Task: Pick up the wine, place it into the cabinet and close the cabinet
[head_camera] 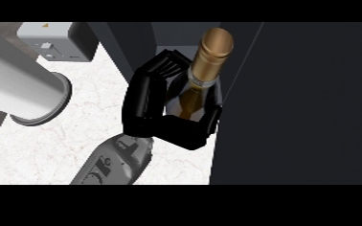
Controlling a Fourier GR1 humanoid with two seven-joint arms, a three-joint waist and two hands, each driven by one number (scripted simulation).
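The wine bottle point(201, 79) stands nearly upright at the view's centre, with dark glass and a gold foil neck and cap. My left hand point(152, 107) is shut on its body: the fingers point(145, 84) curl round its left and far side, and the thumb point(206, 122) wraps the near right side. The hand hides the bottle's lower part. The bottle is right against the dark cabinet point(297, 100), whose broad panel fills the right of the view, and a dark recess shows just behind the bottle. The right hand is out of sight.
The pale marble counter point(92, 100) spreads to the left. A large light-grey cylinder point(28, 91) with a round, rimmed base stands upright at the left. A grey box-shaped appliance point(53, 40) sits at the back left.
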